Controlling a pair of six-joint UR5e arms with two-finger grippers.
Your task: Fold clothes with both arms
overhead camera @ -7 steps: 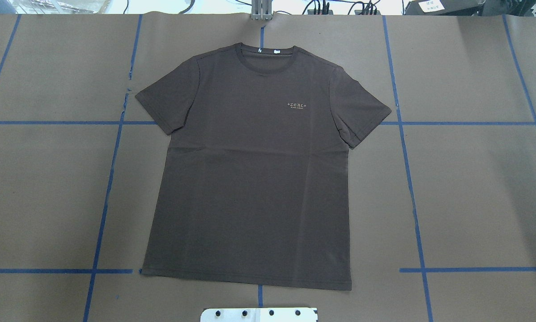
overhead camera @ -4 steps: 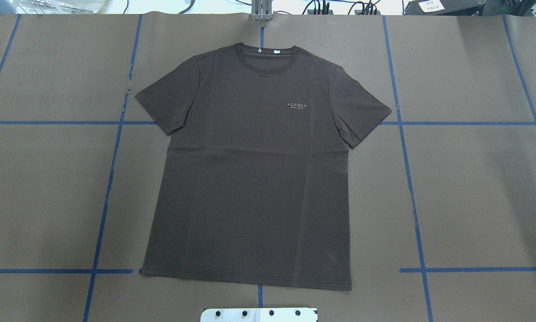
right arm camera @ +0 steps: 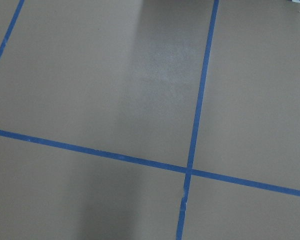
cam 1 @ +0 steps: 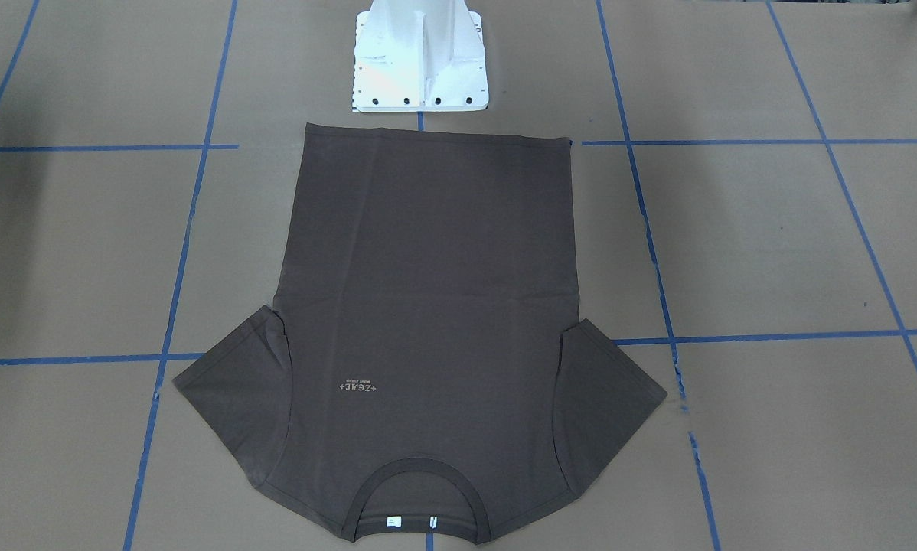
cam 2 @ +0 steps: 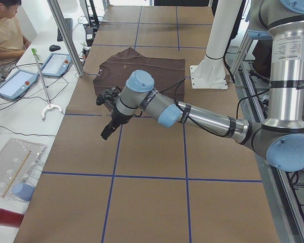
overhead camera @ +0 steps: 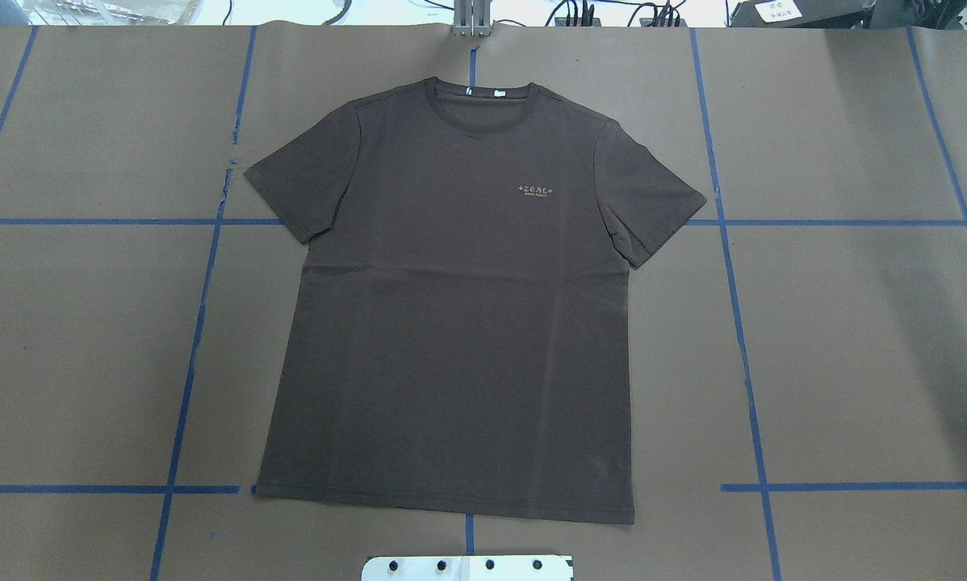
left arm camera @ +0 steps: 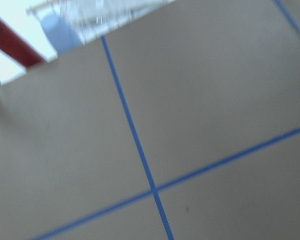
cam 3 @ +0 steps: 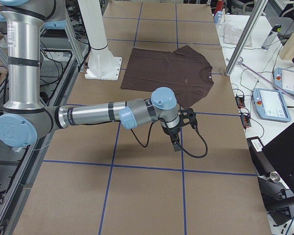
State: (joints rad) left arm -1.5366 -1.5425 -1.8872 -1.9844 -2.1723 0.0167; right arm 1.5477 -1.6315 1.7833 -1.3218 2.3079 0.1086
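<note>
Brown paper-covered table point(overhead camera: 855, 339), blue tape grid point(overhead camera: 742, 347), white side bench point(cam 2: 20, 116)

The left silver-grey tubular arm point(cam 2: 207, 119) and the right silver-grey tubular arm point(cam 3: 93, 115) have rounded light blue joint caps point(cam 2: 140, 81) and trailing black cables point(cam 3: 206, 148). The left pincer point(cam 2: 107, 132) and right pincer point(cam 3: 176, 139) are black. The white flanged pedestal point(cam 1: 420, 57) is edged with black bolts point(cam 1: 406, 100).

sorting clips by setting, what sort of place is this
Probably a robotics lab: a left arm and right arm over a table with a blue tape grid, a white pedestal, and pendants alongside.
</note>
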